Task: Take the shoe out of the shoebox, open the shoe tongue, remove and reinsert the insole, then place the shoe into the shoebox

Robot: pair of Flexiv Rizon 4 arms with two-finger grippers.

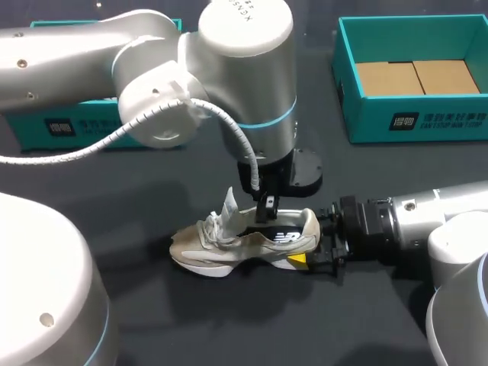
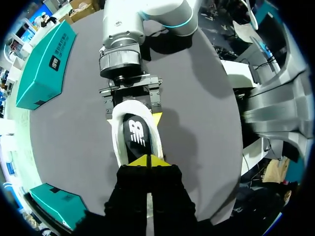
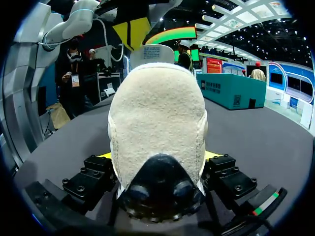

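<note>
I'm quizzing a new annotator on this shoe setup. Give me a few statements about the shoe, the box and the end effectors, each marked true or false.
1. The shoe stands on the table, outside the shoebox. True.
2. The right end effector grips the shoe at its toe. False: it is shut on the heel.
3. The open shoebox holds a second shoe. False: only brown cardboard shows inside it.
4. The left end effector is at the shoe's opening, over the black insole. True.
</note>
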